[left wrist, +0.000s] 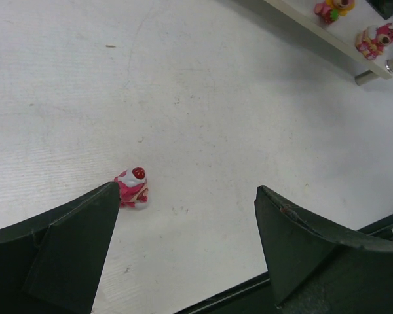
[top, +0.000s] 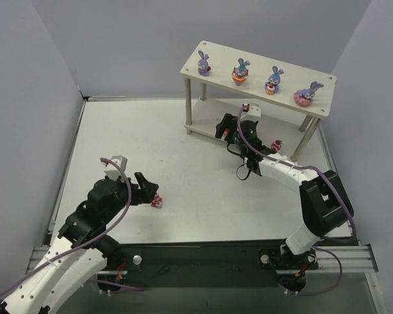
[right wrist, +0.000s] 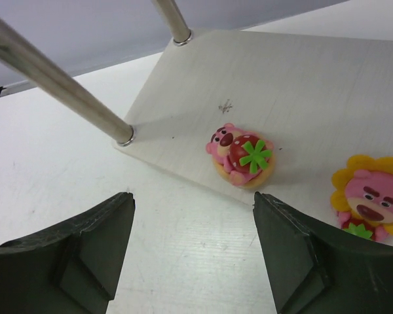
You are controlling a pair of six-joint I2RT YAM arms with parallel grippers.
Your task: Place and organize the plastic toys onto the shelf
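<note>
While left hand (left wrist: 187, 191) and right hand (right wrist: 191, 199) gape empty, four bunnies (top: 204, 63) (top: 241, 69) (top: 274, 80) (top: 308, 93) top the shelf (top: 221, 61).

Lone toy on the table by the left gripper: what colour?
Pink and white toy with a red top, clearest in the left wrist view.

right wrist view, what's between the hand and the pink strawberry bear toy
In the right wrist view, only bare white tabletop and the edge of the pale wooden board separate the right hand from the pink bear toy.
</note>
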